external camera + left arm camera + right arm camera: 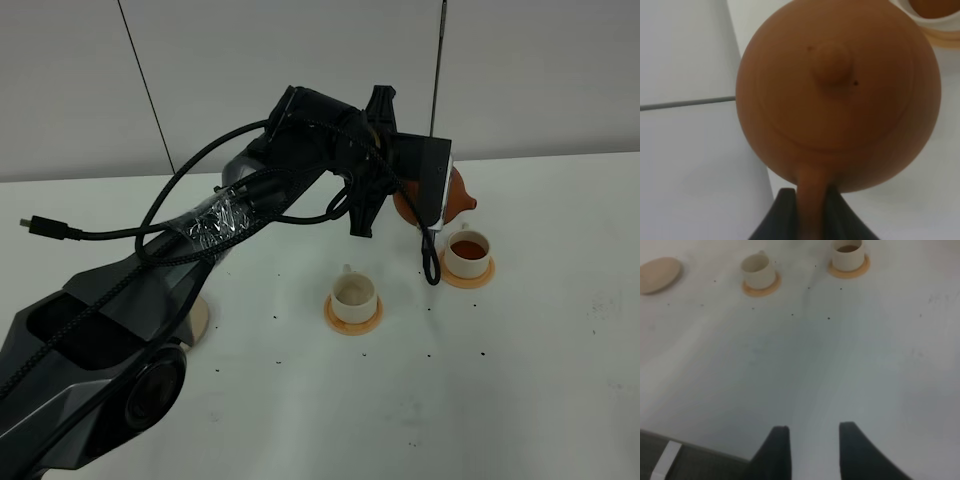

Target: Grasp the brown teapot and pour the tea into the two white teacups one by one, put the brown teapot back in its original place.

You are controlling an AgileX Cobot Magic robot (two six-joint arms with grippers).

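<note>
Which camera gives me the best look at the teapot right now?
Left wrist: the teapot fills it, handle between the left gripper's jaws. Exterior high shows only its spout side behind the left arm; right wrist shows none.

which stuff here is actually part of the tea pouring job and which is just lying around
Part of the job:
- teapot
- cup with tea
- empty-looking cup
- saucer

Just there:
- loose cable
- dark specks on the table
</note>
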